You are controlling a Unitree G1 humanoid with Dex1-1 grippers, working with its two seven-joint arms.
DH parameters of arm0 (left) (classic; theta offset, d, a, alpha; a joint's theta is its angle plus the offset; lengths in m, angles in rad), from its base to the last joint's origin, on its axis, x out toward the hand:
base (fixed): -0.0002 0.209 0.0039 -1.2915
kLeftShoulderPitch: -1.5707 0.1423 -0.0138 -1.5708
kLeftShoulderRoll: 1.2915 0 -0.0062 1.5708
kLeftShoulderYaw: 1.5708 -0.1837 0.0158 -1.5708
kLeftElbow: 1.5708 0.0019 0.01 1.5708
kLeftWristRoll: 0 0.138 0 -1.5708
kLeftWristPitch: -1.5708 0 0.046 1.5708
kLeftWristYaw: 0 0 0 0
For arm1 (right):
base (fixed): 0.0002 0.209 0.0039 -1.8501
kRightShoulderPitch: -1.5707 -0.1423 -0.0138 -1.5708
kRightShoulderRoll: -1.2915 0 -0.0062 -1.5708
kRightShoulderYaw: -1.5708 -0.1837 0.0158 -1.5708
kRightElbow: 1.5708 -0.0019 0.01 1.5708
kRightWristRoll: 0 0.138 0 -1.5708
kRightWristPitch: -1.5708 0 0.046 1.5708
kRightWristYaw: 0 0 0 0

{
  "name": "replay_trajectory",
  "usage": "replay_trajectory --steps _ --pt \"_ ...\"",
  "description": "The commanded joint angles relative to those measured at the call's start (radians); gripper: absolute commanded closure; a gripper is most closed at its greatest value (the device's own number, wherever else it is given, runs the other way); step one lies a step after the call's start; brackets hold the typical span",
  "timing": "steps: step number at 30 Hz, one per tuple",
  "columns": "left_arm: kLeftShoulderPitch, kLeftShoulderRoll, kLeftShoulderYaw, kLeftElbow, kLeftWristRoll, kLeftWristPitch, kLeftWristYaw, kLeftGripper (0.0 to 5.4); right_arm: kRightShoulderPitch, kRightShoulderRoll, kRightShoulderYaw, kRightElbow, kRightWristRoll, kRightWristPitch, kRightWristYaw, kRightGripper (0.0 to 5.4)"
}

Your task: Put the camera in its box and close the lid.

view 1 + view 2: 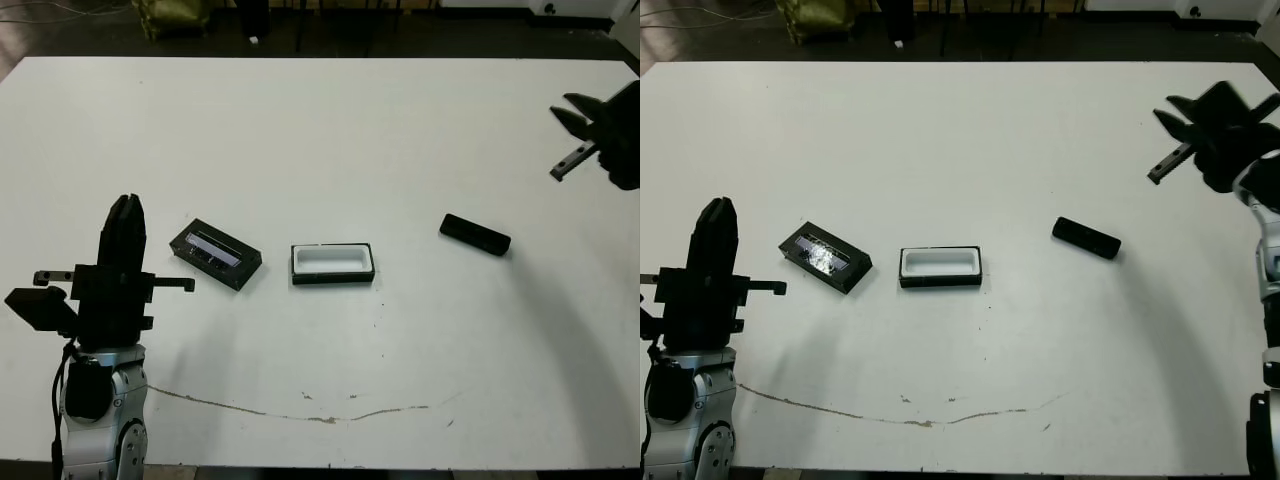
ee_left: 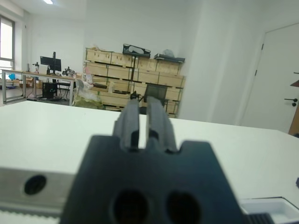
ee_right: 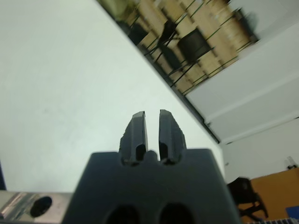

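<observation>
both grippers (image 1: pixel 125 215) (image 1: pixel 572 112) raised, narrowly parted, empty

Bare table (image 1: pixel 400 140) surrounds the camera (image 1: pixel 475 235), well apart from the box (image 1: pixel 333 263).

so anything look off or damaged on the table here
Nothing is damaged among the parts. The lid and camera lie askew to the squarely set box, all three apart. The oddity is a thin brownish wavy mark across the table near its front edge, like a crack or stain.
</observation>
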Motion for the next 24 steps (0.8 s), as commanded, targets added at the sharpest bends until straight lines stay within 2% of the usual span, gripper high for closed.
replay_trajectory --steps 1,4,10,13,18,24 --pt "0.019 0.006 0.009 0.006 0.008 0.016 0.008 5.39 -0.021 0.012 0.046 0.095 -0.034 -0.048 0.041 5.4" --pt "0.02 0.005 0.009 -0.001 -0.002 0.028 0.006 5.39 -0.045 0.008 0.078 0.179 -0.067 -0.117 0.052 5.4" --pt "0.017 0.005 0.011 0.005 -0.012 0.03 -0.003 5.39 -0.087 0.001 0.126 0.284 -0.13 -0.16 0.07 5.4" --pt "0.024 0.002 0.008 -0.011 0.017 0.031 0.015 5.39 -0.087 -0.008 0.142 0.287 -0.157 -0.153 0.073 5.4" --pt "0.022 0.001 0.006 -0.002 0.0 0.022 0.004 5.39 -0.083 -0.015 0.151 0.286 -0.162 -0.161 0.124 5.4" --pt "0.026 0.0 0.005 -0.008 0.001 0.032 0.01 5.39 -0.077 -0.011 0.147 0.266 -0.145 -0.105 0.209 5.4"
